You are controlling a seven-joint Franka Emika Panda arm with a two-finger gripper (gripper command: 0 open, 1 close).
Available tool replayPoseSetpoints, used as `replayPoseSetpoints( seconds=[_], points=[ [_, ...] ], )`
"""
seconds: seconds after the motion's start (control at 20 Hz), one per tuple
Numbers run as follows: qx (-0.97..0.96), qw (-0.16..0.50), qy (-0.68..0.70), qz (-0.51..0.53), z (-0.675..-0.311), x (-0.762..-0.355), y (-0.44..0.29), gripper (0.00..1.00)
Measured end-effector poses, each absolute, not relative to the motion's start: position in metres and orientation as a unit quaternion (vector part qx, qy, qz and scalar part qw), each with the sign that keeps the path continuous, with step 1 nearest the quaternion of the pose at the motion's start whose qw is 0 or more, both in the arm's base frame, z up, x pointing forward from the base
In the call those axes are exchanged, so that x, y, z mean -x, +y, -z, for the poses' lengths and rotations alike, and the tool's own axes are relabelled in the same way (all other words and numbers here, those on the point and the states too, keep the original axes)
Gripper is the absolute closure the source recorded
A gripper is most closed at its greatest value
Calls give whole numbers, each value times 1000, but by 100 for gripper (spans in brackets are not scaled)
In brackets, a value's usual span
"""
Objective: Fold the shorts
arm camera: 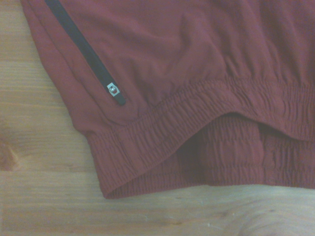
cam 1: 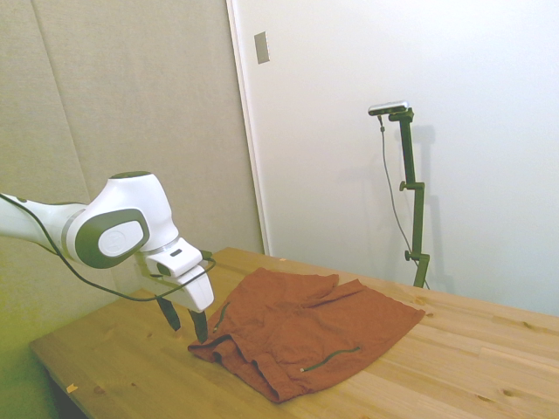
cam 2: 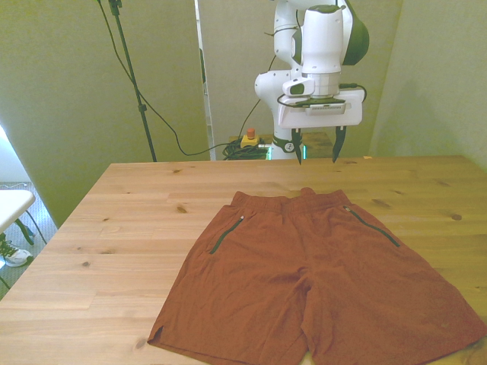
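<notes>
White arm (cam 1: 113,229) of rounded glossy shells, with grey oval joint caps. Thin black cable (cam 1: 96,284) looped loosely along it to the wrist. Flat white gripper (cam 2: 317,142) body with a dark ridged strip across its face. Two slim dark fingers (cam 2: 297,144), tapering to points.

Shorts (cam 2: 319,289): spread flat on the surface (cam 2: 114,228), toward the front view's right, waistband at the far side, legs nearest the camera. Tool (cam 2: 316,147): above the surface, just beyond the waistband.
</notes>
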State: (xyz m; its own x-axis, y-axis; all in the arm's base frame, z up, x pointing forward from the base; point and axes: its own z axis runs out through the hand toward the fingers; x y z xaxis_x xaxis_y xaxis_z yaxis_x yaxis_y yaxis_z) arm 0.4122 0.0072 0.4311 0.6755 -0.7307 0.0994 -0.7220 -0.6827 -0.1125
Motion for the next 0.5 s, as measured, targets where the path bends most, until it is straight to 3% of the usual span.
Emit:
replayPoseSetpoints(
  seconds=[0.3, 0.5],
  points=[
    [920, 11, 383, 79, -434, -428, 22, 0],
    [934, -75, 329, 119, -419, -445, 66, 0]
  ],
)
